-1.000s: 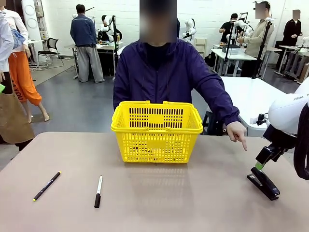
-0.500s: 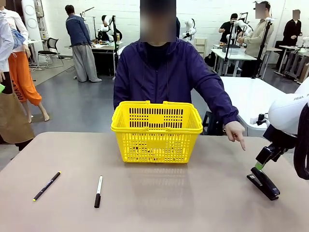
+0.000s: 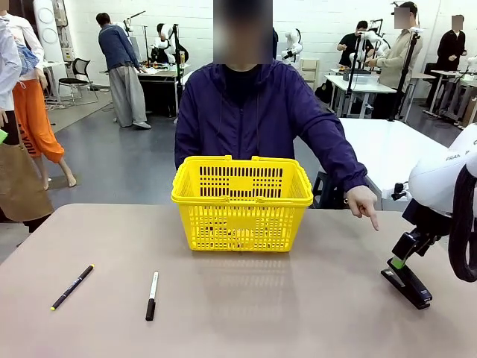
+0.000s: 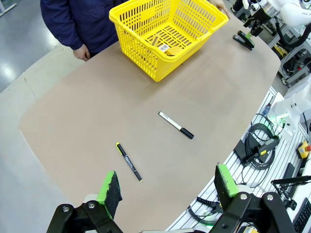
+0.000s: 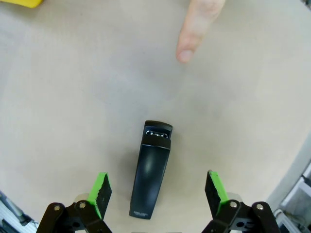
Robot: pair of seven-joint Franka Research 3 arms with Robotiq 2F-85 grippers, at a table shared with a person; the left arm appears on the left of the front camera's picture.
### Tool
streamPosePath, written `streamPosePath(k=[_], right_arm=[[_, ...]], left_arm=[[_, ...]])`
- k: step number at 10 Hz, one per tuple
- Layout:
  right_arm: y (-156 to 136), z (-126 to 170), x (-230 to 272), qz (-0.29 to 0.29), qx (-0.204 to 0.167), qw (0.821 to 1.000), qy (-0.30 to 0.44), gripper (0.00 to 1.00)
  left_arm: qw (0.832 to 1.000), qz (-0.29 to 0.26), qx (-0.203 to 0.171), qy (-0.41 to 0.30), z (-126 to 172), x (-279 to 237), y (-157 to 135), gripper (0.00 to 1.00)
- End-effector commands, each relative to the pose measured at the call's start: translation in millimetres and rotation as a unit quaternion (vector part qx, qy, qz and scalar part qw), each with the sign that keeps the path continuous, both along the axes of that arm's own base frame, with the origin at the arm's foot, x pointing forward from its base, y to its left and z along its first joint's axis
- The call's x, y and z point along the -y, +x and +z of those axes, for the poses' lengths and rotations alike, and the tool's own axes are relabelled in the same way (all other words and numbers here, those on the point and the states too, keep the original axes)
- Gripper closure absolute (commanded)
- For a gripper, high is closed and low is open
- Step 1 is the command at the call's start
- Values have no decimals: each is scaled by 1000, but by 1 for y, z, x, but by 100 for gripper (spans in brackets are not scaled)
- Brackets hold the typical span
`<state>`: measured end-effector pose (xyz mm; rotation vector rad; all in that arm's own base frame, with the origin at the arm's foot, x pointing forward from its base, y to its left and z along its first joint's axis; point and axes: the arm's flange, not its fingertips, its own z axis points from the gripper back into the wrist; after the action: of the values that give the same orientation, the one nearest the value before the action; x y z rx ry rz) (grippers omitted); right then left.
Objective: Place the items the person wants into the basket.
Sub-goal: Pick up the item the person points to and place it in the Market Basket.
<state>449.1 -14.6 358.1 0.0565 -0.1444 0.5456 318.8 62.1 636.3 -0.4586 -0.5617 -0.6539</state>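
The black stapler [image 5: 151, 170] lies flat on the tan table [image 3: 298, 313], at my right side near the table edge. In my right wrist view it points lengthwise away from me, sitting between my two green pads without touching either. A small pale label sits at its near end, too small to read. My right gripper [image 5: 158, 194] is spread wide and holds nothing. From the front, that gripper [image 3: 402, 261] hangs just above the stapler [image 3: 407, 284], and part of the word "FRA" shows on my white arm.

The person's hand [image 3: 363, 203] points a finger down toward the stapler; the fingertip [image 5: 187, 52] appears beyond it in my right wrist view.

The yellow basket [image 3: 242, 201] stands at the far middle of the table, in front of the person [image 3: 261, 112]. My left wrist view looks into the basket [image 4: 146, 58] and shows a yellow tool with a barcode label [image 4: 164, 47] on its floor; I cannot tell which tool it is.

My left gripper [image 4: 167, 189] is also wide apart and empty, high above the table. Below it lie a black pen with a yellow tip [image 4: 129, 161] and a white marker with a black cap [image 4: 176, 125], well apart from the basket.
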Motion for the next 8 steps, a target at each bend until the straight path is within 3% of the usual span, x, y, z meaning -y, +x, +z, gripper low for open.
streamPosePath(k=[1,8], right_arm=[[8,-9,-6,-1,-8,1000,-20,0],[14,-25,-11,7,-23,999,-31,0]], left_arm=[[1000,-1,1,-3,-1,-1,-1,0],[1000,-1,1,-3,-1,-1,-1,0]])
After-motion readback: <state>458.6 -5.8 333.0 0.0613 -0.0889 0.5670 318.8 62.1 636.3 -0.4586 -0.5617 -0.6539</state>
